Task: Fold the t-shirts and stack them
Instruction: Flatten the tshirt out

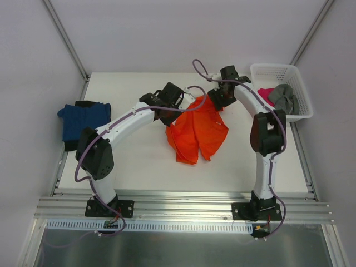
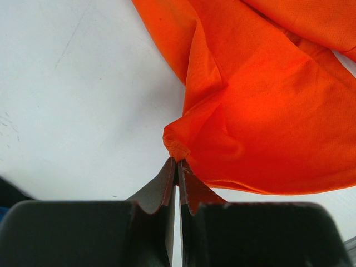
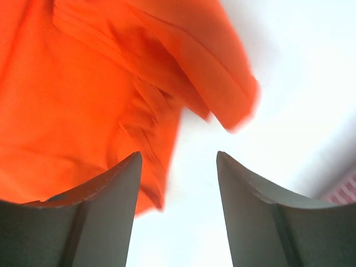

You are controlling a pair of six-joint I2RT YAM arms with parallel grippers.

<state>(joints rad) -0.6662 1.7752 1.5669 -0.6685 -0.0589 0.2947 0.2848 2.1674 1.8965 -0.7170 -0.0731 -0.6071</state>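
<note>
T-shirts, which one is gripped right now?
The orange shirt: the left gripper is shut on its corner. The blue shirt lies far left; the pink shirt and grey shirt sit in the basket.

Bright orange t-shirt (image 1: 197, 132), dark blue t-shirt (image 1: 83, 119), magenta t-shirt (image 1: 265, 92), grey t-shirt (image 1: 283, 97), white lattice basket (image 1: 272, 67), white table (image 1: 139, 161)

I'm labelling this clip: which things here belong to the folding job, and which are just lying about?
Job: orange t-shirt, pinched by the left gripper; dark blue t-shirt; black t-shirt beneath it; pink t-shirt; grey t-shirt.
Lying about: white basket, holding the last two.
</note>
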